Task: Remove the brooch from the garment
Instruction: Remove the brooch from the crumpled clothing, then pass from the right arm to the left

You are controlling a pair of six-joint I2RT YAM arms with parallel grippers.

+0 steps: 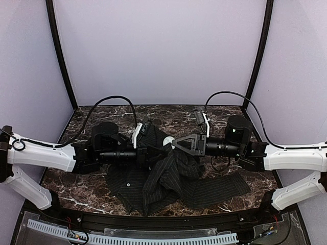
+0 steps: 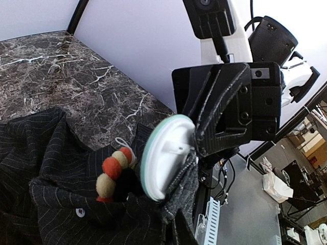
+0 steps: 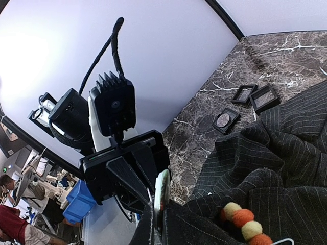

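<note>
A black pinstriped garment (image 1: 168,178) (image 2: 61,153) (image 3: 286,148) lies bunched on the marble table, and both arms meet over its raised middle. The brooch (image 1: 168,146) shows as a white disc with a pale green rim (image 2: 163,158) (image 3: 162,189). A row of orange and cream felt beads (image 2: 115,171) (image 3: 244,222) sits beside the disc. My right gripper (image 1: 177,143) (image 2: 196,149) is shut on the disc's edge. My left gripper (image 1: 156,151) (image 3: 154,196) is shut against the disc's other side, with cloth around it. What the left gripper pinches is grey cloth.
Small square black boxes (image 3: 225,121) (image 3: 244,93) (image 3: 264,97) lie on the dark marble table (image 1: 82,189) behind the garment. White walls enclose the back and sides. A white cable tray (image 1: 133,236) runs along the near edge.
</note>
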